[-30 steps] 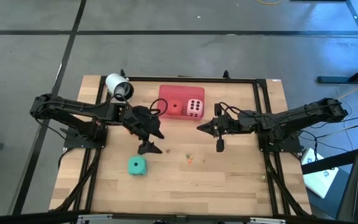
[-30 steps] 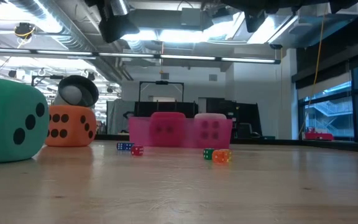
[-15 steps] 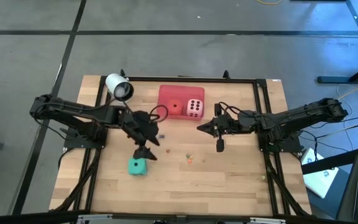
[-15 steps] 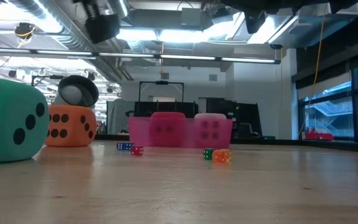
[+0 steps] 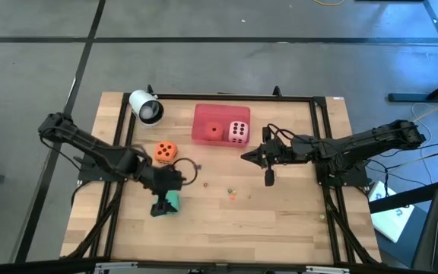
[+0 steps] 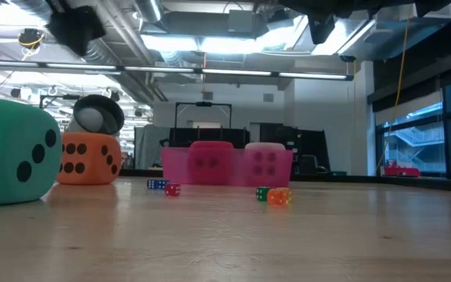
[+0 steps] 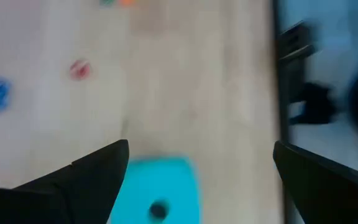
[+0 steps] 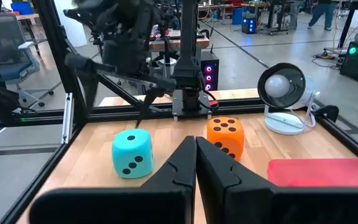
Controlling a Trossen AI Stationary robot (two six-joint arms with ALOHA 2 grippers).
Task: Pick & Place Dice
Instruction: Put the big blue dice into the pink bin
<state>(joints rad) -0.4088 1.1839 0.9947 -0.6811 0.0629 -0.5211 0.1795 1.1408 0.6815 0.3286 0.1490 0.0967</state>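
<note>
Over the wooden table [image 5: 280, 221], the left gripper [image 5: 163, 202] hangs above the teal-green die [image 5: 172, 202], which sits at about seven o'clock from the table's middle. Its jaws are spread wide. In the left wrist view the two dark fingers [image 7: 98, 177] stand far apart with the teal die's top face low between them, and neither finger touches it. The gripper holds nothing.

The orange die [image 5: 165, 151] rests on the table at about ten o'clock from the centre, just beyond the left arm's forearm and apart from the teal one. From the right wrist camera the two sit side by side, teal [image 8: 132, 153] and orange [image 8: 225, 135], each flat on the wood.

The flat pink tray [image 5: 204, 114] lies at twelve o'clock near the far edge. The red die [image 5: 215, 131] and the pale pink die [image 5: 238, 132] sit in it next to each other, the pink one toward the right arm's side.

The right gripper [image 5: 245, 157] waits at about two o'clock from centre, pointing toward the middle of the table, just to the tray's near right side. Its jaws are pressed together; in its own wrist view the fingertips [image 8: 194, 149] meet in a closed wedge with nothing between them.

A few tiny coloured dice [image 5: 233, 195] are scattered near the table's middle. A white round lamp-like object [image 5: 146, 106] stands at eleven o'clock near the far left corner.
</note>
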